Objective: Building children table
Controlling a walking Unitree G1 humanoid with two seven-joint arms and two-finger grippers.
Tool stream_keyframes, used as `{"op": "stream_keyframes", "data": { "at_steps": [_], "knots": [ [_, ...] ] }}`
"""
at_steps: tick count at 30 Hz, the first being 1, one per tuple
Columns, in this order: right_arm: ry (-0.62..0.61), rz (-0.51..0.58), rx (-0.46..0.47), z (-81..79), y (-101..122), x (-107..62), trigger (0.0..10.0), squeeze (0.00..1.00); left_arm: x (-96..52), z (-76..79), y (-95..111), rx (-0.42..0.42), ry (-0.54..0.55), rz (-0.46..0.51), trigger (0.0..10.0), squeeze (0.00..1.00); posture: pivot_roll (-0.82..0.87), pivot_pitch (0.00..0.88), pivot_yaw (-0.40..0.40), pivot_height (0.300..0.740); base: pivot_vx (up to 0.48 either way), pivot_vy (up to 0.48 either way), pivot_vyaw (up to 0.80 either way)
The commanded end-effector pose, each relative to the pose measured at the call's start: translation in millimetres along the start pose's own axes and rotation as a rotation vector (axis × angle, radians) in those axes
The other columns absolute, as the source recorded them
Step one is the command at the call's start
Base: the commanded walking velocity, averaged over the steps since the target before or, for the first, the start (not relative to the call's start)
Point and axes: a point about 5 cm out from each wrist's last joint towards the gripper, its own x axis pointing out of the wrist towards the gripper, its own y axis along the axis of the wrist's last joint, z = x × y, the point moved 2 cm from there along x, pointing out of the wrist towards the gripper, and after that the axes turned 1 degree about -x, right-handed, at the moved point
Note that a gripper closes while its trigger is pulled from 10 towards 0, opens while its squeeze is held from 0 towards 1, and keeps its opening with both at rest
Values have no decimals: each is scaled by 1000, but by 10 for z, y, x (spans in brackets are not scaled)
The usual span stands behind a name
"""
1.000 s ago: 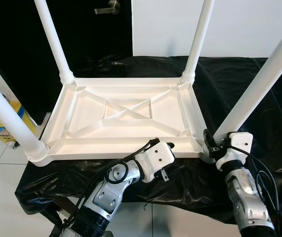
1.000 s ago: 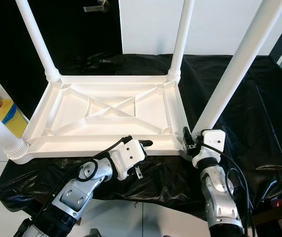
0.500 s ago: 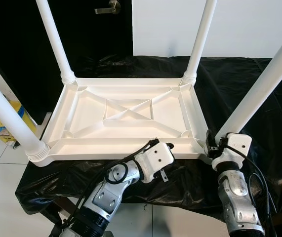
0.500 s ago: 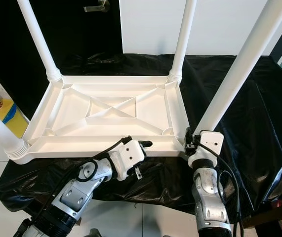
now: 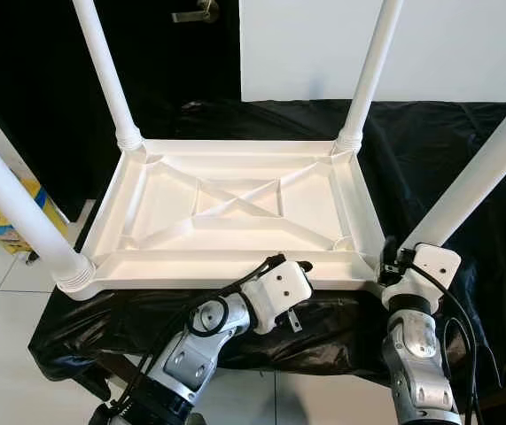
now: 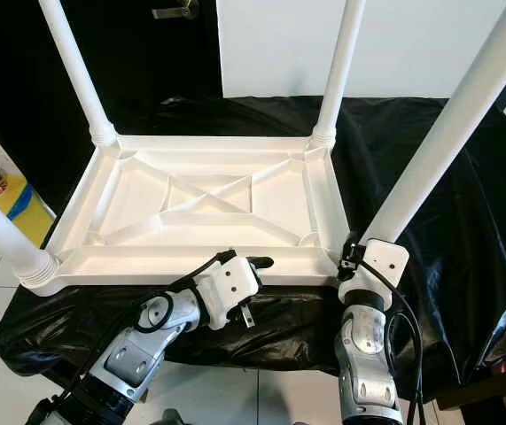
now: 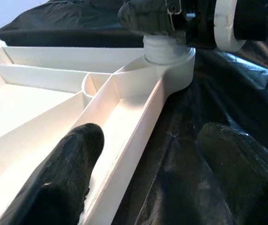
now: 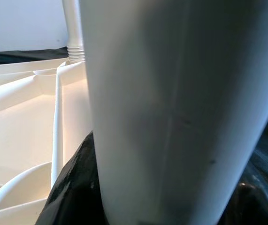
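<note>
The white plastic children's table top (image 5: 235, 212) lies upside down on a table draped in crinkled black plastic sheeting (image 5: 430, 150), its ribbed underside and moulded cross-brace facing up. All four smooth white round legs stand in their ringed corner sockets: two at the far corners, one at the near left (image 5: 9, 208), and the near-right leg (image 5: 478, 177).

Compared with a second ago, the right arm has drawn in under that near-right leg, its forearm now more upright, and the leg leans more; my guess is this last leg is being seated, which would leave the build nearly finished.

The right gripper (image 6: 359, 257) is at the base of that leg, and the right wrist view has the leg's matte white shaft pressed between its black fingers (image 8: 75, 180), so the jaws are clenched on it. The left gripper (image 7: 143, 173) straddles the near rim of the table top, one finger inside the rim, the other over the sheeting, jaws spread and gripping nothing.
</note>
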Motion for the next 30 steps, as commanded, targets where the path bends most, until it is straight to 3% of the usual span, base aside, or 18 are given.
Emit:
{"op": "stream_keyframes", "data": {
  "at_steps": [1, 6, 7, 9, 14, 17, 19, 20, 21, 22, 30],
  "knots": [
    [-148, -93, -12, 277, -192, -82, 10000, 0, -10, -8, -11, -1, 15, -12, 10000, 0, -27, 71, 8, 740, 0, 0, 0],
    [-168, -88, -10, 283, -192, -111, 10000, 0, -10, -25, -4, 5, 12, -12, 10000, 0, -41, 65, 24, 740, 0, 0, 0],
    [-148, -82, -4, 260, -185, -125, 10000, 1000, -5, -27, -1, 10, 6, -12, 10000, 0, -48, 63, 29, 740, 0, 0, 0],
    [-88, -63, 5, 203, -157, -155, 10000, 1000, 5, -38, 5, 17, 0, -11, 10000, 0, -56, 57, 33, 740, 0, 0, 0],
    [-74, -58, 6, 189, -148, -163, 10000, 1000, 8, -41, 6, 18, -1, -11, 10000, 0, -56, 57, 33, 740, 0, 0, 0],
    [103, -16, -2, 155, -65, -151, 10000, 1000, 65, -48, 50, 28, -16, 7, 10000, 0, -93, 38, 41, 740, 0, 0, 0],
    [157, -16, -7, 150, -56, -146, 10000, 1000, 77, -53, 61, 32, -20, 11, 10000, 0, -99, 38, 41, 740, 0, 0, 0],
    [192, -17, -15, 158, -53, -140, 10000, 851, 82, -57, 64, 34, -23, 12, 10000, 0, -101, 38, 41, 740, 0, 0, 0],
    [192, -17, -15, 158, -53, -140, 10000, 851, 82, -57, 64, 34, -23, 12, 10000, 0, -101, 38, 41, 740, 0, 0, 0],
    [239, -24, -21, 162, -58, -129, 10000, 0, 89, -60, 66, 34, -24, 13, 10000, 0, -107, 41, 46, 740, 0, 0, 0],
    [433, -14, -61, 158, -22, 14, 10000, 0, 134, -37, 108, 37, -43, 27, 10000, 0, -98, 28, 48, 740, 0, 0, 0]
  ]
}}
